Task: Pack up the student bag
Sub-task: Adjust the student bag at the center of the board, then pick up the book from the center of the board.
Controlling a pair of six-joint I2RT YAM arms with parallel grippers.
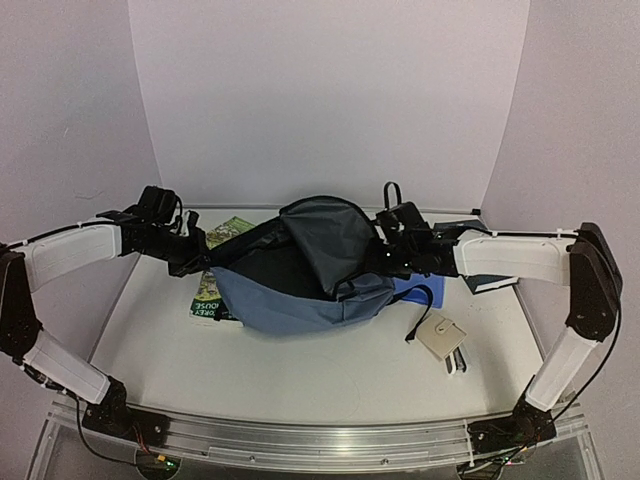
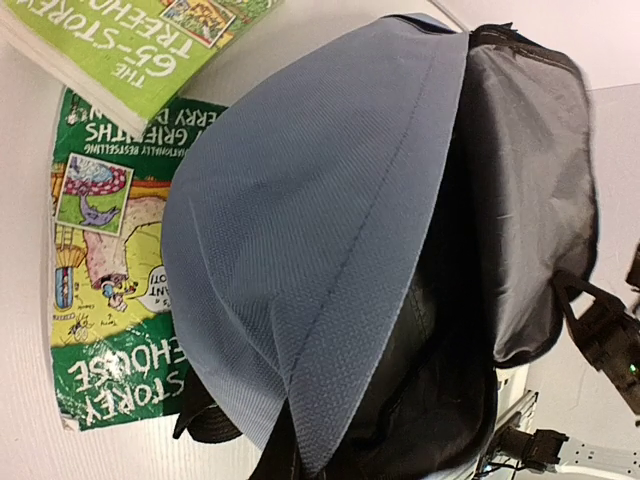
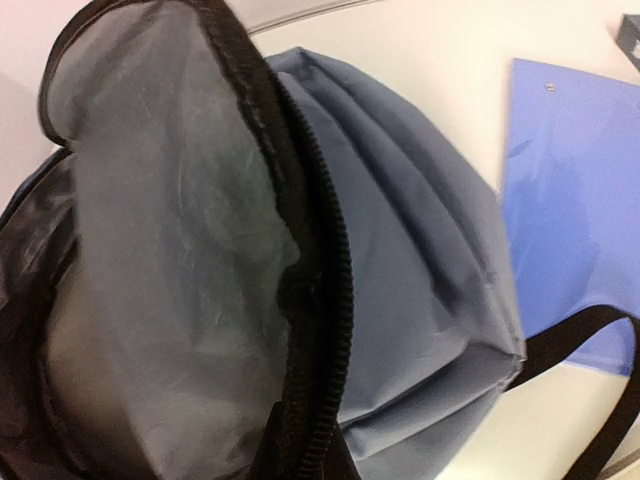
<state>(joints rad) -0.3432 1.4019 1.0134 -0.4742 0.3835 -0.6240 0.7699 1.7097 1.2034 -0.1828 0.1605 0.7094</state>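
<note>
step in hand: holding the mouth open — the student bag (image 1: 300, 300) lies at the middle of the desk (image 1: 300, 385), left end effector (image 1: 190, 258) clamped on its rim at 9 o'clock, right end effector (image 1: 388, 262) clamped at 3 o'clock — next move likely frees one arm for the green books (image 1: 226, 232) at 10 o'clock.

Robotics lab: white walls (image 1: 330, 100) around a table (image 1: 300, 375), arms (image 1: 510, 257) bolted to a rail (image 1: 300, 440).

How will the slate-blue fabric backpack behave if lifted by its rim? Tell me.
Likely floppy: the slate-blue fabric backpack sags and creases, its grey-lined flap standing crumpled. Probably light: the sides slump with no bulge of contents. A push may bunch it rather than slide it.
</note>
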